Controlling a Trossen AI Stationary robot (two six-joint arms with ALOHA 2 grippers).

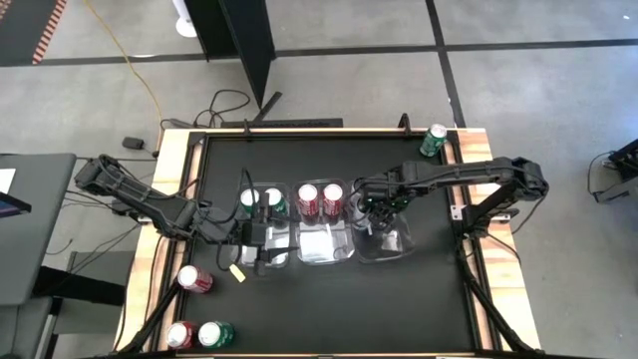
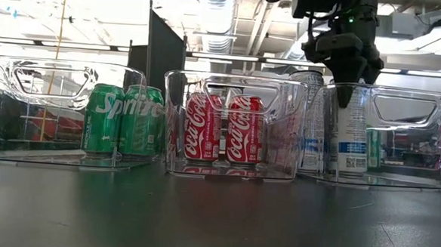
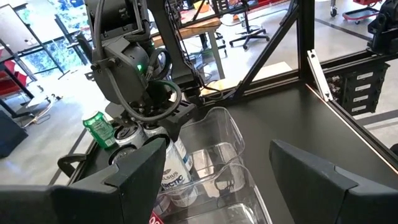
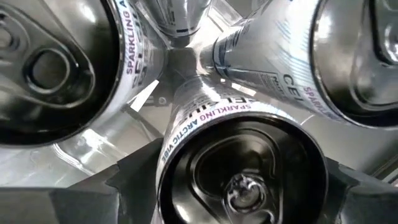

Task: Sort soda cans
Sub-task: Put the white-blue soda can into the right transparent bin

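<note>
Black table point(image 1: 419, 299) with three clear trays point(image 1: 324, 242), loose cans point(image 1: 194, 279).

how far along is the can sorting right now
Done: two green cans and two red cans sit in their trays. In hand: the right pincer straddles a silver can in the right tray. Left: loose cans at the table's edges.

In the low view, the silver-grey cans point(image 2: 348, 138) are blurred behind tray walls point(image 2: 386, 132); picture edges crop the right wrist view's cans.
</note>
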